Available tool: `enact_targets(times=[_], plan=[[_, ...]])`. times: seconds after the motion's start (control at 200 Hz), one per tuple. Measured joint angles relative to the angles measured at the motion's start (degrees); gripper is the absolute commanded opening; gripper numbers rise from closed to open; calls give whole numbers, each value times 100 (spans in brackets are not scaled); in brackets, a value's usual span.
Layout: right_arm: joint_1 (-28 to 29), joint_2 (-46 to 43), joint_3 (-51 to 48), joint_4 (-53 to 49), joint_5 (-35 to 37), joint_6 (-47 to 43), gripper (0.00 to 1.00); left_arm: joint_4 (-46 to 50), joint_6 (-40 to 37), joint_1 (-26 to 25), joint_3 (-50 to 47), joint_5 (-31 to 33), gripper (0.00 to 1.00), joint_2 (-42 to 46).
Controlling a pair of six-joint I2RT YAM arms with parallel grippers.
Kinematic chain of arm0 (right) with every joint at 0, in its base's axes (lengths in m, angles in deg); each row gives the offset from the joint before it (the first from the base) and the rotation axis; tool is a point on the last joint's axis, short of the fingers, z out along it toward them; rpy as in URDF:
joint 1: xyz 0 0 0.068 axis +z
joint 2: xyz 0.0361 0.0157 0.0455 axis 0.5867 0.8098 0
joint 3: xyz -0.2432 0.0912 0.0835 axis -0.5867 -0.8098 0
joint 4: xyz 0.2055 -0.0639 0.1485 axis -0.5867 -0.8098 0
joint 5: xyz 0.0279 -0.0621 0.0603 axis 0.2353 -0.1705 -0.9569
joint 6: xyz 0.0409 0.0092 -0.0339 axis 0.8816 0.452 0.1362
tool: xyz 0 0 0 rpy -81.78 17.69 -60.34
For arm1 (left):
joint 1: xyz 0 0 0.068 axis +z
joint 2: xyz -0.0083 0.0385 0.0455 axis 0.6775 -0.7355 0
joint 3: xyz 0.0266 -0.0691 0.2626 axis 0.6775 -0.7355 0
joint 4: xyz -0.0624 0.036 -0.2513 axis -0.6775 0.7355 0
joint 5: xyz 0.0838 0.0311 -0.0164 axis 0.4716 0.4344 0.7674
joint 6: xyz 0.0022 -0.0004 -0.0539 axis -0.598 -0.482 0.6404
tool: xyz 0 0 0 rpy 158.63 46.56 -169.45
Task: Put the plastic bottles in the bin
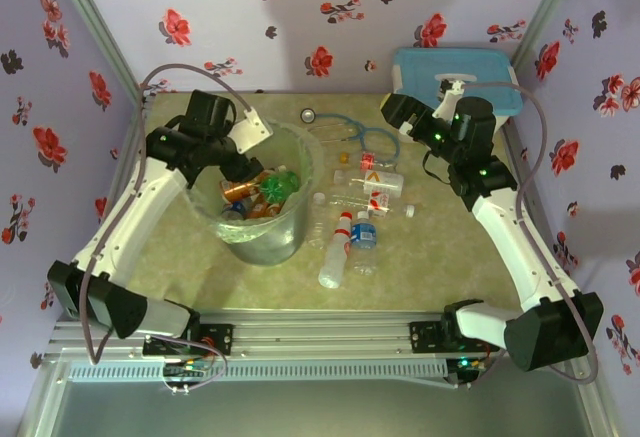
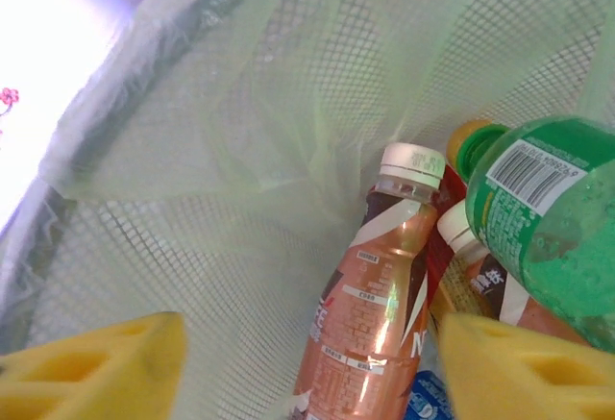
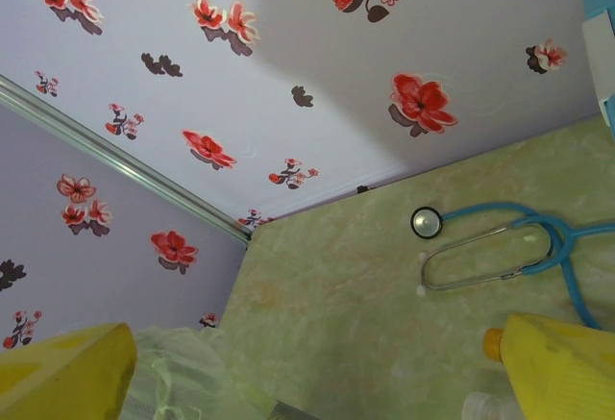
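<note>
The bin point(image 1: 292, 237), a translucent bucket lined with a clear bag, stands left of the table's middle. Inside it lie an amber-brown bottle point(image 2: 375, 305), a green bottle point(image 2: 557, 218) and others. My left gripper point(image 1: 236, 171) hangs over the bin's mouth. In the left wrist view that gripper point(image 2: 312, 372) is open, its yellow fingers point(image 2: 106, 367) wide apart; the brown bottle lies below between them, clear of the left finger. Several plastic bottles lie on the table right of the bin, among them a red-capped one point(image 1: 335, 257), a blue-labelled one point(image 1: 364, 237) and a red-white one point(image 1: 385, 182). My right gripper point(image 1: 393, 109) is open and holds nothing.
A teal stethoscope point(image 3: 500, 247) lies on the table at the back, under my right gripper point(image 3: 312, 372). A white box with a light-blue lid point(image 1: 455, 82) stands in the back right corner. Flowered walls close the table in on three sides.
</note>
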Motion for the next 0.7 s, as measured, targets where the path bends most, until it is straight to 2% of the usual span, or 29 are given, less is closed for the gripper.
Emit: enact_targets(times=[0.085,0.2,0.36,0.535,0.7], plan=[[-9,0,-35,37,-2,2,98,-55,138,0,-111,-70,39,103],[-20,0,-59,35,-17,4,98,-162,398,0,-341,-234,33,234],[-79,0,-24,-160,-17,22,98,-345,802,0,-634,-411,37,337],[-389,256,616,-1515,-20,-166,99,-616,1488,0,-627,-466,43,420],[-498,273,616,-2441,-15,-422,97,-658,2271,0,-358,-468,51,363]])
